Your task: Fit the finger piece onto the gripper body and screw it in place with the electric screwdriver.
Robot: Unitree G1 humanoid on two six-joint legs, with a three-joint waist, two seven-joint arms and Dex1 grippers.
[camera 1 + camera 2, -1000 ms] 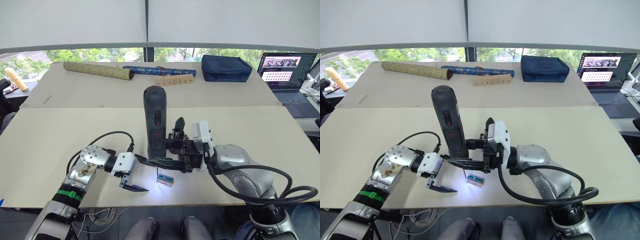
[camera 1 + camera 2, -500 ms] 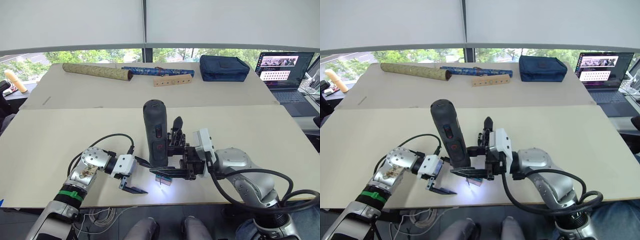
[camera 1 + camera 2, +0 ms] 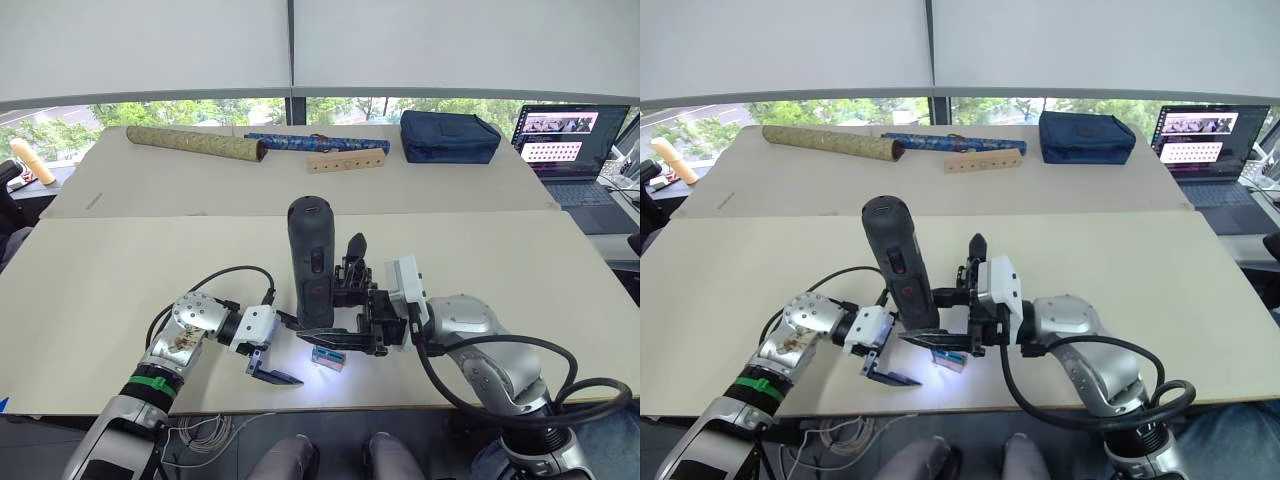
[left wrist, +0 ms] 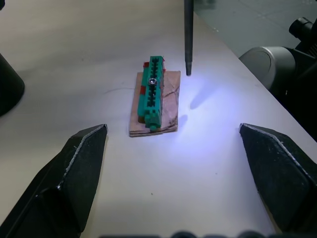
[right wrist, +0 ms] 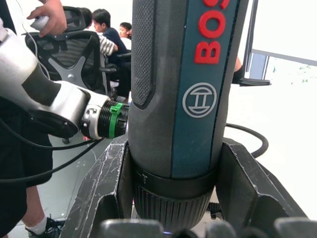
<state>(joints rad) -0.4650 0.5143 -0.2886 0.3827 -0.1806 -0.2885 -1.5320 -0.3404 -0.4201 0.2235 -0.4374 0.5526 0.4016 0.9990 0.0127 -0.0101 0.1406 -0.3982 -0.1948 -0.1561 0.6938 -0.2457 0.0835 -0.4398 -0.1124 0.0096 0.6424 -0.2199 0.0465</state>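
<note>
- The electric screwdriver [image 3: 312, 265] is held upright over the table's [image 3: 120, 270] near edge, clamped between the fingers of the right gripper [image 3: 345, 325].
- Its thin metal bit [image 4: 188, 34] is seen hanging just beside a small green block [image 4: 151, 94], apart from it; the block is seated on a tan base, and the spot is lit by the tip light.
- The left gripper [image 3: 268, 362] is spread wide and empty, with the block in front of its fingers [image 4: 74, 168].
</note>
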